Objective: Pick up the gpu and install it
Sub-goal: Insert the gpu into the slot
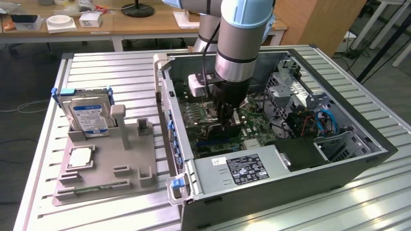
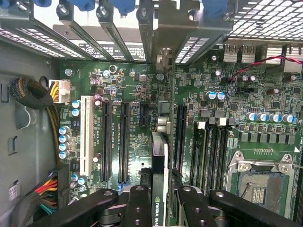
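Wooden desks and shelving line the back of a workshop; in front, a ribbed silver metal tabletop spans the frame. At the centre and the exterior view's right lies a dark grey open computer case on its side, with its green motherboard facing up. A pale blue and silver robot arm comes down from the upper middle of the frame into the case. Its black end effector hangs low over the board. A grey boxed power supply with a black label sits at the case's near edge. At the exterior view's left is a flat grey plastic fixture tray. It holds an upright silver hard drive with a blue-and-white label, a square silver processor chip and a narrow green memory stick.

From the wrist, the camera looks straight down on the board. The two black fingers of the end effector are clamped on the gpu, a slim black card seen edge-on, with green lettering. The card stands between two long black expansion slots, and its far end points at the case's slotted rear wall. I cannot tell whether it is seated in a slot. Beside the black slots is a white slot, and a silver processor socket lies on the card's other side.
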Robot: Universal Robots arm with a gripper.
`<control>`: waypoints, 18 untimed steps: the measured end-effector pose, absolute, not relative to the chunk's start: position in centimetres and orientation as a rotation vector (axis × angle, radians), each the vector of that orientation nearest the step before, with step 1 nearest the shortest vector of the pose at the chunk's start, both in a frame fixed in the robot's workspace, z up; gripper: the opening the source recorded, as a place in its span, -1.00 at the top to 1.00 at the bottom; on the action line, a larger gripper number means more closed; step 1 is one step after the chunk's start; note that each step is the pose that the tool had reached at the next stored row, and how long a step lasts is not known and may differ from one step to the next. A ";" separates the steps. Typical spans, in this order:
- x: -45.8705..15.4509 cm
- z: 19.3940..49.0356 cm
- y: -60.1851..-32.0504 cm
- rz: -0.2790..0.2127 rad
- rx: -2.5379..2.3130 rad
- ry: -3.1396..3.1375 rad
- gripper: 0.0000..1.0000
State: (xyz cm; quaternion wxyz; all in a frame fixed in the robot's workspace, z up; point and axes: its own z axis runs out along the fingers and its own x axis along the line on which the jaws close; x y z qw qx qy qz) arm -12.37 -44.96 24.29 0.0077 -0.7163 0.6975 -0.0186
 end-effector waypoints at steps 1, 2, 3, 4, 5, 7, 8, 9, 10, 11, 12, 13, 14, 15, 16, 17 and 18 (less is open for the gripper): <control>-12.4 24.4 -45.0 -0.057 -2.239 2.181 0.47; -12.4 24.4 -45.0 -0.056 -2.240 2.181 0.47; -12.4 24.5 -45.0 -0.056 -2.240 2.182 0.47; -12.4 24.5 -45.0 -0.056 -2.240 2.182 0.47; -12.4 24.5 -45.0 -0.056 -2.241 2.182 0.47; -12.4 24.5 -45.0 -0.059 -2.240 2.181 0.47; -12.4 24.5 -45.0 -0.064 -2.237 2.179 0.47; -12.4 24.5 -45.0 -0.070 -2.234 2.176 0.47; -12.4 24.4 -45.0 -0.075 -2.232 2.174 0.47; -12.4 24.4 -45.0 -0.078 -2.230 2.172 0.47; -12.4 24.4 -45.0 -0.078 -2.231 2.172 0.47; -12.4 24.4 -45.0 -0.077 -2.231 2.172 0.47; -12.5 24.4 -45.0 -0.077 -2.230 2.172 0.47; -12.5 24.4 -45.0 -0.077 -2.230 2.172 0.47; -12.5 24.4 -45.0 -0.077 -2.231 2.172 0.47; -12.5 24.4 -45.0 -0.077 -2.231 2.172 0.47; -12.5 24.4 -45.0 -0.077 -2.230 2.172 0.47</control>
